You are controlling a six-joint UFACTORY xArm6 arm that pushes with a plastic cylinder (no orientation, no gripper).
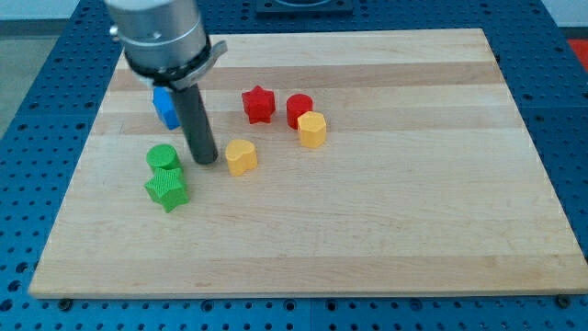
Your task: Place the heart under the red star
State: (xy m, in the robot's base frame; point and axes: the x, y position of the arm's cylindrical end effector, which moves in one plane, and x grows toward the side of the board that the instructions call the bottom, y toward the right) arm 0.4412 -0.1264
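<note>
Camera view shows my straight dark rod coming down from the view's top left onto the pale wooden table (pixel 386 230), with my tip (pixel 206 162) resting on the wood. I carry no jaws at all, only this rod, so nothing is pinched or held.

Just to the view's right of my tip sits the small yellow heart-shaped block (pixel 242 157); a narrow strip of bare wood shows between them, so I read them as close but apart. Up and to the view's right of the heart stands the red star-shaped block (pixel 259 104), well clear of it. Further right is a red cylinder-like block (pixel 298 108), and touching its lower right side a second yellow block (pixel 312 130), whose exact shape I cannot make out.

To the view's left of my tip lies a green round block (pixel 163 157), and directly below it, touching, a green star-shaped block (pixel 166 190). Behind my rod, toward the view's top, a blue block (pixel 165 108) is partly hidden by the rod, so its shape stays unclear.

No bowl, tray or other container stands on the table; every block rests straight on the wood.
</note>
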